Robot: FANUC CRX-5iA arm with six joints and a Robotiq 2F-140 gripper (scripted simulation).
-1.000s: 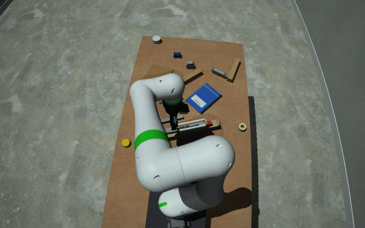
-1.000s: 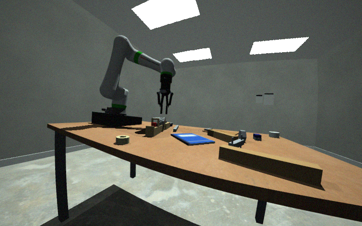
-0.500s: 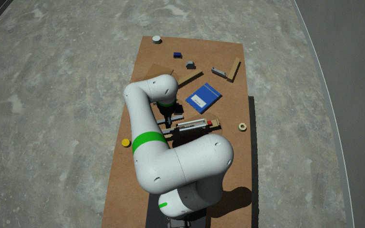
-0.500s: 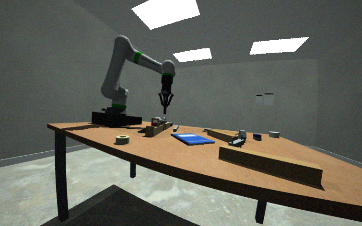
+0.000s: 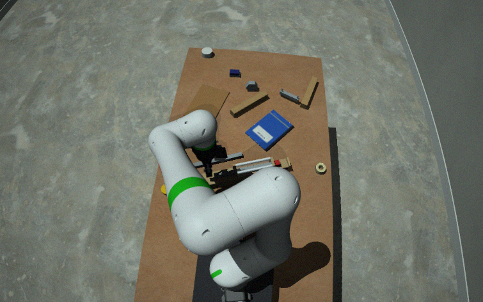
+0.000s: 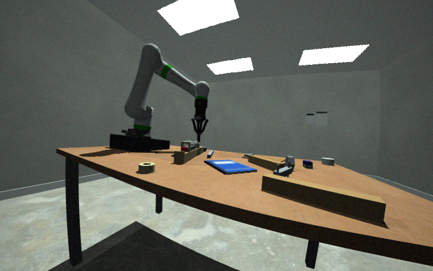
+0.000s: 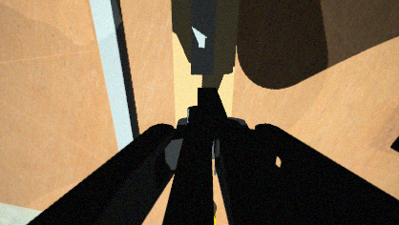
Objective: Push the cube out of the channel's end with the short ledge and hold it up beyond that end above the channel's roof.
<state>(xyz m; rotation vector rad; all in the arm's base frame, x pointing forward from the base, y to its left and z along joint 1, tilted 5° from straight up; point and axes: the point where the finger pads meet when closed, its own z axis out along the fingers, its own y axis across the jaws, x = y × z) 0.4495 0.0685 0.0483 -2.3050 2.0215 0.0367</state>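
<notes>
The channel (image 5: pixel 254 161) (image 6: pixel 184 157) is a long wooden block with light rails along its roof. The red cube (image 5: pixel 277 162) (image 6: pixel 184 148) sits at its right end in the top view, at the mouth by the short ledge, beside the raised lip (image 5: pixel 288 162). My gripper (image 5: pixel 208 174) (image 6: pixel 198 139) (image 7: pixel 206 102) points down over the channel's opposite end, outside the roofed part. Its fingers are together, and nothing shows between them. In the wrist view the pale wooden ledge (image 7: pixel 183 91) lies below the fingertips. What lies directly under them is hidden.
A grey bar (image 5: pixel 235 156) (image 6: pixel 210 153) (image 7: pixel 107 71) lies alongside the channel. A blue book (image 5: pixel 271 129) (image 6: pixel 230 166) and a wooden block (image 5: pixel 249 104) are farther back. A tape roll (image 5: pixel 320 166) (image 6: pixel 146 167) stands past the cube's end. A yellow disc (image 5: pixel 163 189) is partly behind the arm.
</notes>
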